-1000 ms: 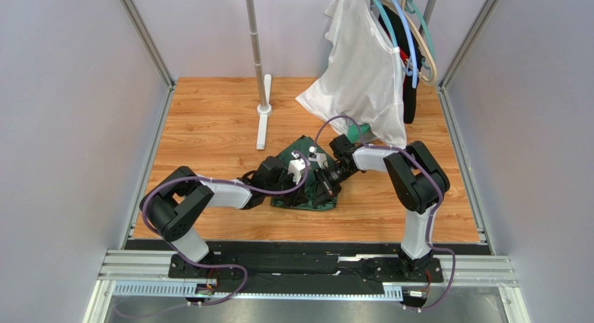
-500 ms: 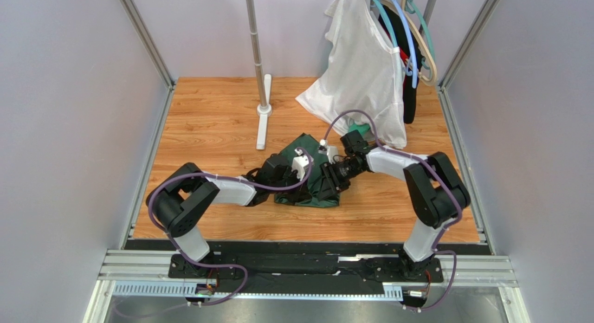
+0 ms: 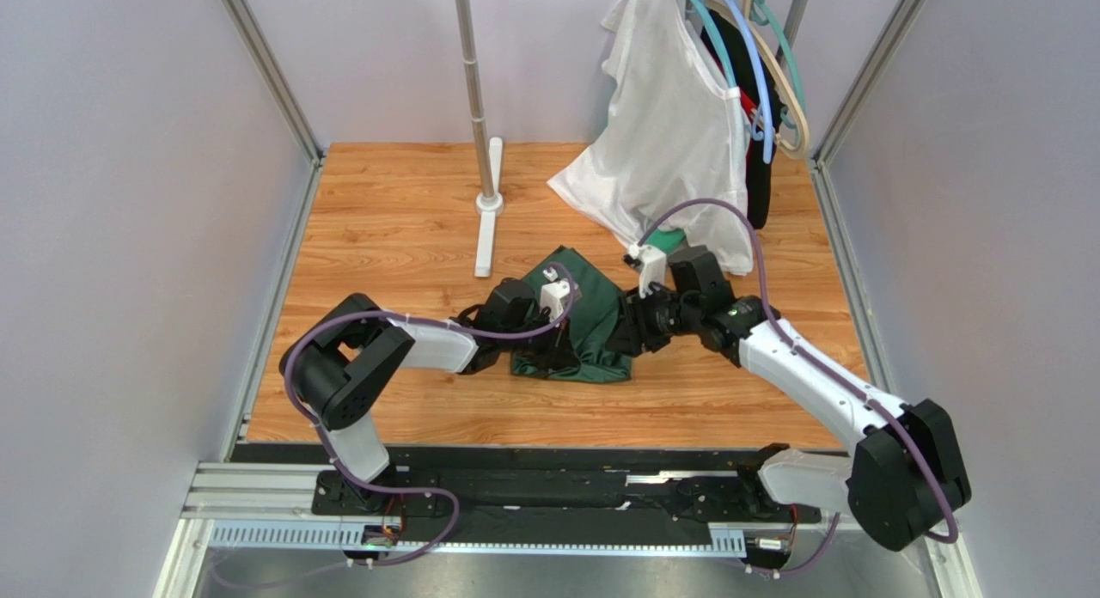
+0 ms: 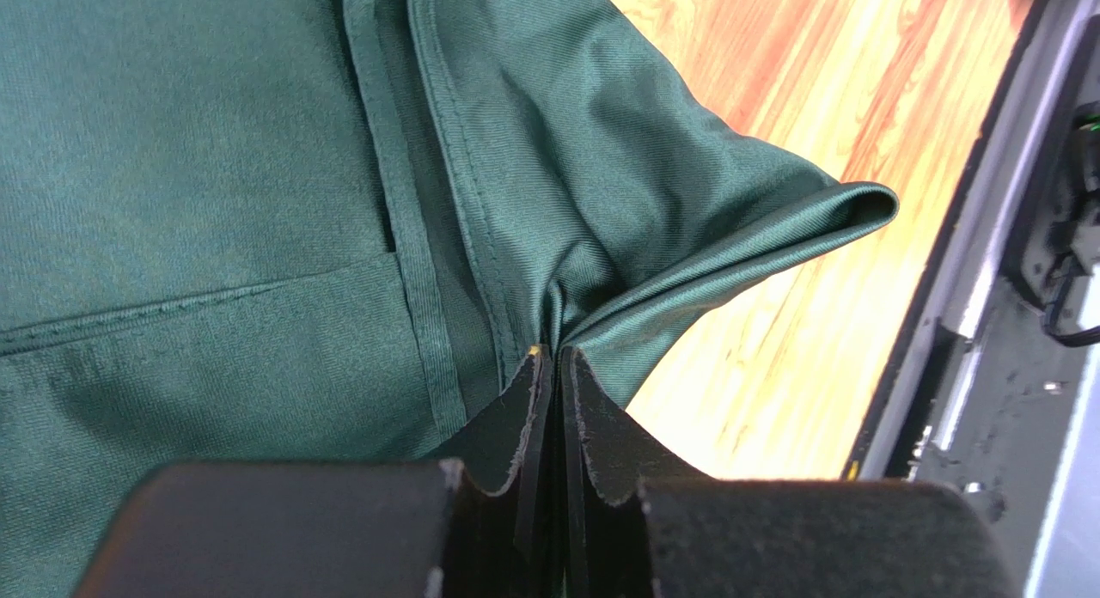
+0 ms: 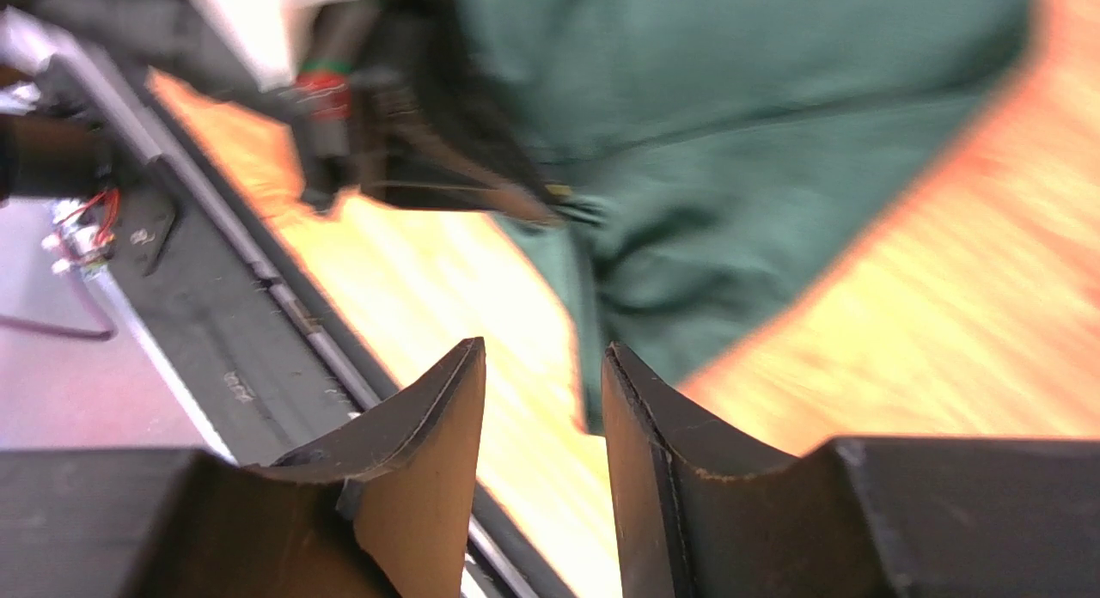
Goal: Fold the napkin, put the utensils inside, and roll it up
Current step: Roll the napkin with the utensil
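**Napkin mostly flat mid-table, left arm has it**

Napkin (image 3: pixel 579 317) sits at the table's middle, between the two wrists. It's mostly flat with hems showing and no clear long axis; one corner points toward the far edge. Left gripper (image 4: pixel 553 356) is pinched tight on a raised fold at the near side. Right gripper (image 5: pixel 542 353) is just beside the napkin's right edge, jaws partly apart, nothing between them. White garment (image 3: pixel 672 134) hangs behind the right arm, rack pole (image 3: pixel 474 83) just left of centre. Wood tabletop (image 3: pixel 387 224), grey walls.
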Motion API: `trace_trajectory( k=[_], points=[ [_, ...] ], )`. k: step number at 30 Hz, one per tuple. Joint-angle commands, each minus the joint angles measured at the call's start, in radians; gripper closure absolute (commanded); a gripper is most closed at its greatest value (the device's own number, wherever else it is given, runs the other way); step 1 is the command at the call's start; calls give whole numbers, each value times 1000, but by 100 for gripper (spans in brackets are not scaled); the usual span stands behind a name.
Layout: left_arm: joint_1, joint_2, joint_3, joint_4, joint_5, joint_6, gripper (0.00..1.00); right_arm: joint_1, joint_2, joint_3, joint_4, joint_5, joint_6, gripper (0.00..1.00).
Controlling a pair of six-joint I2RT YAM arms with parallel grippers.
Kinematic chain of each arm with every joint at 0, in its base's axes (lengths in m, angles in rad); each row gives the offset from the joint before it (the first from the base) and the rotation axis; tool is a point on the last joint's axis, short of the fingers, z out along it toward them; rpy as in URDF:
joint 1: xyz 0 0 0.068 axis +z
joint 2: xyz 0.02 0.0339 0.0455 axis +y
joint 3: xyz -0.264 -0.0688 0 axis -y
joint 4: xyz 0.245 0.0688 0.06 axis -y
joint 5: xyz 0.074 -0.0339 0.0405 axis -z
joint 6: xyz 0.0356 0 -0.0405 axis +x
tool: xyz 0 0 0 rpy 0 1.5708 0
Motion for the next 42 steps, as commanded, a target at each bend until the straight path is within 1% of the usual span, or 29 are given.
trace_trajectory(
  k=[1, 2, 5, 8, 11, 16, 19, 25, 32, 37, 42],
  points=[
    [35, 38, -40, -119, 0, -38, 90, 128, 0, -60, 96, 48, 105, 58],
    [43, 36, -42, -116, 0, -41, 90, 175, -2, -71, 113, 59, 130, 58],
    [56, 36, -39, -125, 20, -52, 90, 256, 23, -71, 141, 93, 120, 58],
    [70, 41, -33, -138, 49, -54, 90, 301, 72, -65, 142, 175, 80, 58],
    [87, 45, -30, -148, 59, -54, 90, 300, 118, -62, 169, 223, 46, 58],
    [110, 55, -34, -135, 93, -60, 90, 298, 207, -12, 178, 215, 29, 59],
    [112, 62, -26, -140, 102, -54, 90, 268, 240, 0, 195, 209, 38, 59],
    [112, 67, -28, -146, 109, -41, 91, 231, 256, -5, 216, 223, 20, 59],
    [115, 82, -28, -135, 121, -47, 92, 189, 308, 6, 232, 185, -9, 60],
    [118, 81, -25, -132, 119, -55, 92, 185, 325, -32, 238, 194, 1, 61],
    [127, 90, -31, -131, 132, -63, 92, 146, 320, -98, 299, 183, 27, 61]
  ],
)
